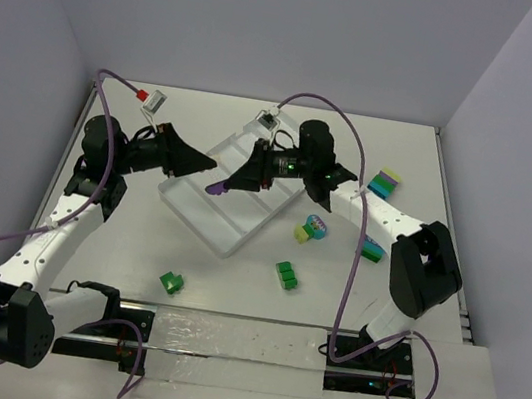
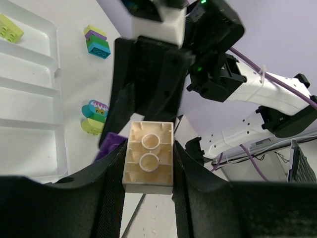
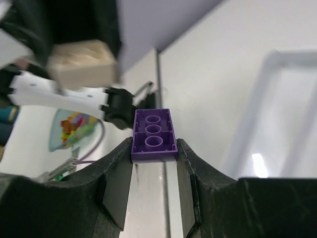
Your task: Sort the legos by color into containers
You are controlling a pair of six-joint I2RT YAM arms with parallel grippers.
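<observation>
- My left gripper (image 2: 148, 171) is clamped on a peach brick (image 2: 148, 157), with a finger pressed against each long side.
- The peach brick's long axis runs straight out along my fingers. Its hollow underside and two round tubes face the wrist camera.
- My right gripper (image 3: 154, 148) is closed on a purple brick (image 3: 154, 135) in the same way: long axis out along the fingers, underside toward the camera.
- From above, the two grippers point at each other over the tray (image 1: 197, 221), tips near but apart. The left comes in from the left side and the right from the far right.
- The drop turns on what lies below. The purple brick (image 1: 217, 189) hangs over the middle of the tray, so my right gripper looks the better placed. The left gripper (image 1: 209, 162) sits about over the tray's left rim and, by my reckoning, must reach further in before letting go.
- One yellow-green brick (image 2: 10, 28) already lies in a compartment at the top left of the left wrist view. I cannot tell which compartment either held brick is over.
- Loose legos wait on the table, well apart from both grippers: two green ones (image 1: 171, 283) (image 1: 285, 275) nearer the arm bases, and mixed clumps (image 1: 312, 228) to the right.
</observation>
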